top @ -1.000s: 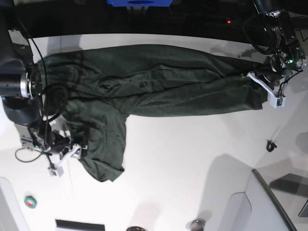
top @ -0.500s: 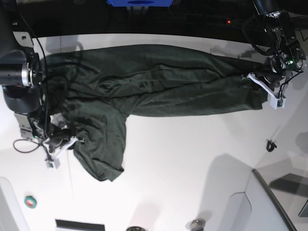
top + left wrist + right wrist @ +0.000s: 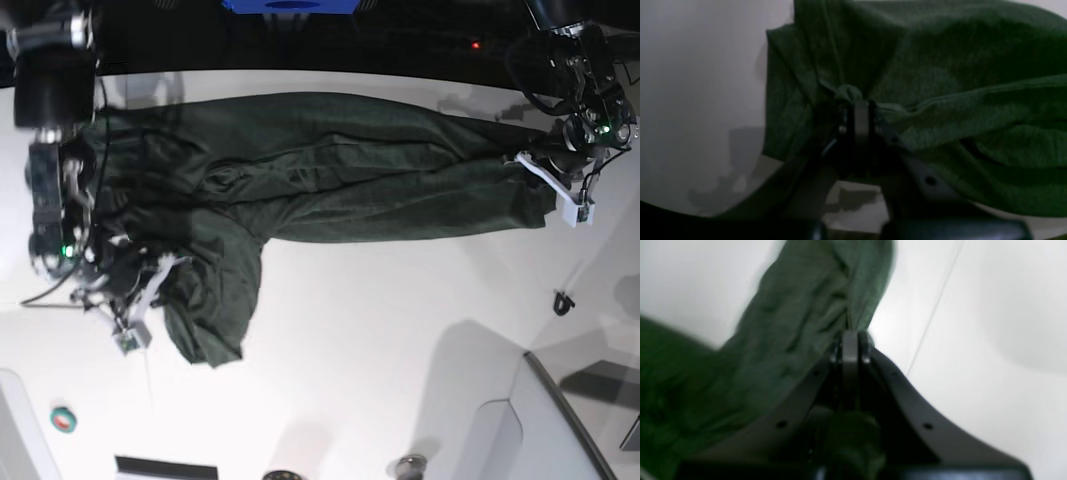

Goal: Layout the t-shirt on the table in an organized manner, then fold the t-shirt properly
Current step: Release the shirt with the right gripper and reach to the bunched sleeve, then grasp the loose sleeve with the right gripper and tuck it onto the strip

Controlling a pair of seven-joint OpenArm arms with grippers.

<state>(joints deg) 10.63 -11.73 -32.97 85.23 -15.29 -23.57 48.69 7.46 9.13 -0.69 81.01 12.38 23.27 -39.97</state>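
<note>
The dark green t-shirt (image 3: pixel 320 170) lies stretched and wrinkled across the far half of the white table (image 3: pixel 380 330), with one part hanging down toward the near left. My left gripper (image 3: pixel 857 100) is shut on a bunched edge of the t-shirt (image 3: pixel 940 83) at the base view's right end (image 3: pixel 545 175). On the base view's left, my right gripper (image 3: pixel 850 336) is shut on the cloth (image 3: pixel 800 316) at the lower left part of the shirt (image 3: pixel 150 285).
A thin dark seam (image 3: pixel 933 316) runs over the table beside my right gripper. A small green ring (image 3: pixel 63 420) lies near the front left. A small dark object (image 3: pixel 563 300) sits at the right, and a grey raised panel (image 3: pixel 560 410) fills the front right corner.
My right gripper has closed on the shirt's lower left part and shifted right and up with it, drawing that flap in. The left gripper has stayed put.
</note>
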